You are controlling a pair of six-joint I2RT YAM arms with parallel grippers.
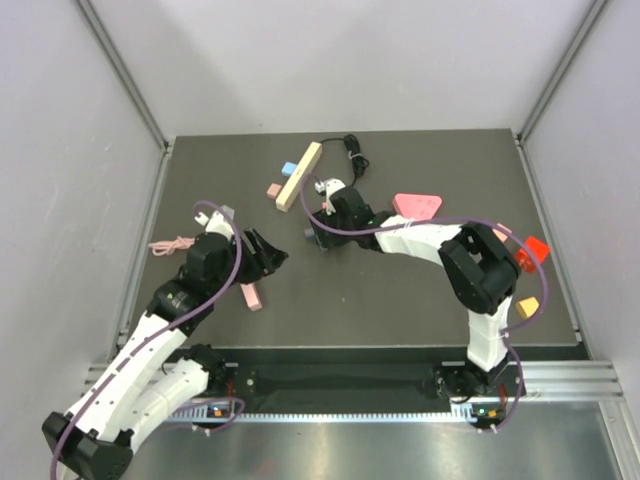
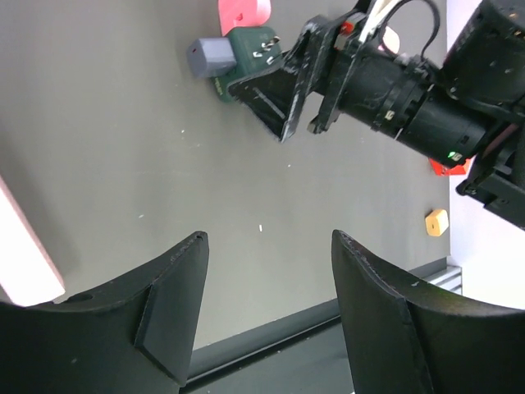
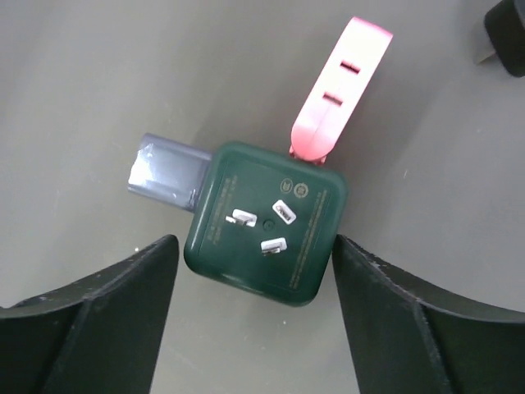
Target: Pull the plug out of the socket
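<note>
Left fingers (image 2: 164, 312) apart, empty, hovering over bench (image 2: 98, 148), well short of socket

Right fingers (image 3: 98, 320) apart, straddling green socket block (image 3: 262, 222), not touching it; block lies flat, prongs up

Grey plug (image 3: 164, 174) seated in block's left side; pink plug (image 3: 340, 90) butts far edge; which one is meant, cannot tell

Judgement: close right fingers squarely on block's flat sides, clear of both plugs, and pin it; left draws plug straight out, no twist

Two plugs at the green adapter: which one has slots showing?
The pink one, at the adapter's upper right corner, shows two slots; the grey one on its left shows none.
</note>
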